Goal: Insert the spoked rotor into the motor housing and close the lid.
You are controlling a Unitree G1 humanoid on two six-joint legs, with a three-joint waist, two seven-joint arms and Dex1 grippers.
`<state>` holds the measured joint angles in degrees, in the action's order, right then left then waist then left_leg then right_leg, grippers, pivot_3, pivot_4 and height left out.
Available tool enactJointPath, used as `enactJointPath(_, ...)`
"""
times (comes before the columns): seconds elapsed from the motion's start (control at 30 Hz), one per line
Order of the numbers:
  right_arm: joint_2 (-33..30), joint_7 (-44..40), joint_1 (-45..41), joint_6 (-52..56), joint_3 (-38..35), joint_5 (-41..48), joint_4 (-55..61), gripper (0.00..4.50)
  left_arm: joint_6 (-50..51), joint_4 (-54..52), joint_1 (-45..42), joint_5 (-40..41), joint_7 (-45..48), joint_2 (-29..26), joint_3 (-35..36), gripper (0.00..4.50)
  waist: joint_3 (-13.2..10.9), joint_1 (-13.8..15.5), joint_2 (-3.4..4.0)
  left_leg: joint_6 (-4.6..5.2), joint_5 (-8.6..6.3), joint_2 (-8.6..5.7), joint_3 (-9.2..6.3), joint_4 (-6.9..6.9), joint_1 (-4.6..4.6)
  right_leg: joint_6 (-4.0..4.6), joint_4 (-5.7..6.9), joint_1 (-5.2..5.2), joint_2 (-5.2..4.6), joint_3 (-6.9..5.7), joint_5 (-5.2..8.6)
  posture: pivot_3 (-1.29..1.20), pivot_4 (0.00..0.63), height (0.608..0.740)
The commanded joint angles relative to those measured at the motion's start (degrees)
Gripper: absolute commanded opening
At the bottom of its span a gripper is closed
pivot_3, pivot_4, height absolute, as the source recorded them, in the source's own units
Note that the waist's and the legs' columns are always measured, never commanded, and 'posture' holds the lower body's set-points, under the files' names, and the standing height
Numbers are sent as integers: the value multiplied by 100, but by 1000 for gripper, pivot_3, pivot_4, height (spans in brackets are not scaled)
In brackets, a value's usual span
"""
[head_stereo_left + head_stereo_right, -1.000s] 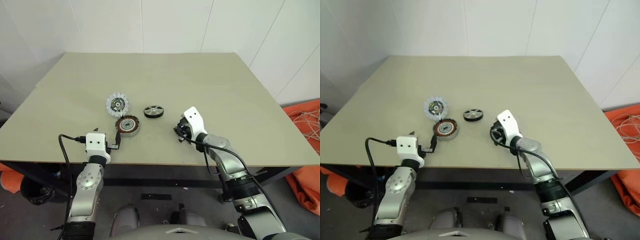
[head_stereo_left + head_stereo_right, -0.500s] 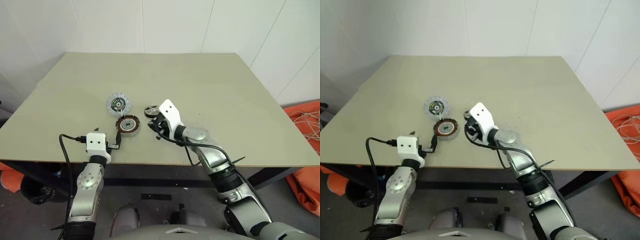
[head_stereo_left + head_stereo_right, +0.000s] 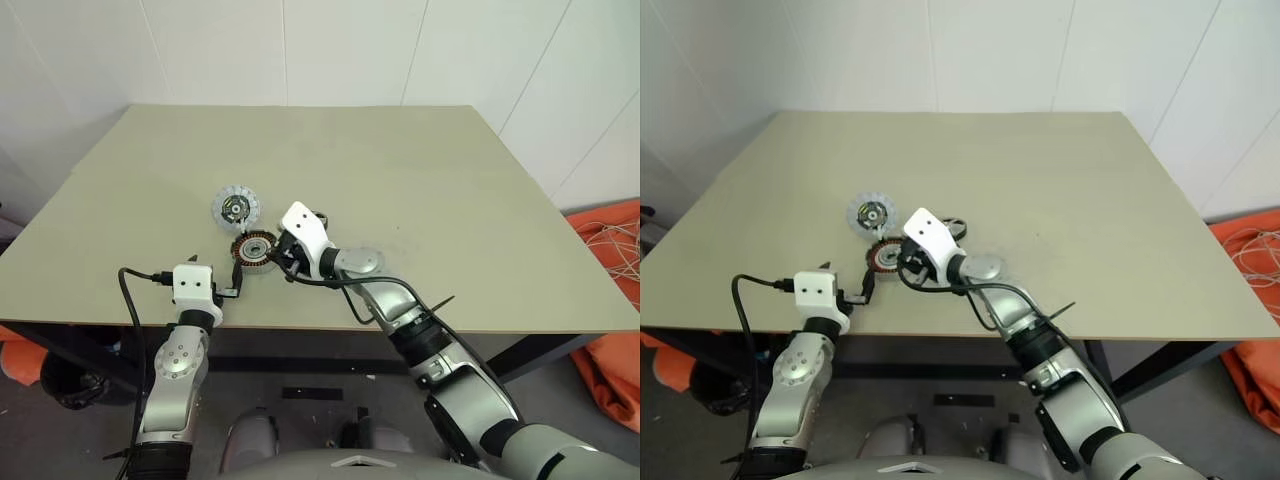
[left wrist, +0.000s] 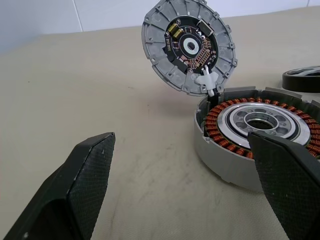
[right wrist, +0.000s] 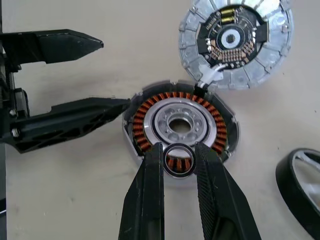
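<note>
The housing [image 5: 181,126] lies open on the surface [image 3: 420,190], its copper windings ringing a silvery, empty centre; the scalloped lid [image 5: 235,42] stands tilted at its rim. The right hand [image 5: 179,162], narrow, pinches a small metal ring [image 5: 180,160] above the windings. The left hand [image 4: 185,165] stands wide beside the housing, and the rotor [image 5: 300,180] lies apart.

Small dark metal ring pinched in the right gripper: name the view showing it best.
Right wrist view: the small dark metal ring sits pinched between the right gripper fingers, over the copper-wound motor housing. In both eye views the gripper's white body covers it.
</note>
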<state>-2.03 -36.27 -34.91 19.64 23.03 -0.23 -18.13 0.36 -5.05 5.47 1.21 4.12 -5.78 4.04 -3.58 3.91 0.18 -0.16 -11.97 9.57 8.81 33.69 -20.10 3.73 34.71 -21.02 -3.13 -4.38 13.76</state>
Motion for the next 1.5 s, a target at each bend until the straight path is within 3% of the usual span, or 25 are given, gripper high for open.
enactJointPath(0.03,178,-37,-253,-334,54,-69,-205,576,-136,-106,-54,-22,-25,-7,5,4500,0,3,0,0,0,0,0,0,0,0,0,0,0,0,0,0,0,740)
enactJointPath(0.83,758,385,-1113,-1440,-266,-363,-2335,576,-134,-151,-38,-34,-38,-17,5,4500,0,-1,0,0,0,1,0,0,-1,7,7,-3,0,0,1,0,0,740)
enactJointPath(1.3,841,455,-1226,-1622,-421,-396,-2626,576,-130,-166,-13,-35,-36,-2,-14,4500,-1,-2,1,0,0,2,0,0,-1,11,8,-4,0,0,3,0,0,740)
enactJointPath(1.5,885,354,-1156,-1613,-393,-391,-2497,2593,-127,-175,7,-38,-37,-1,-16,4500,-1,-1,1,0,0,2,0,0,-1,11,9,-4,0,0,3,0,0,740)
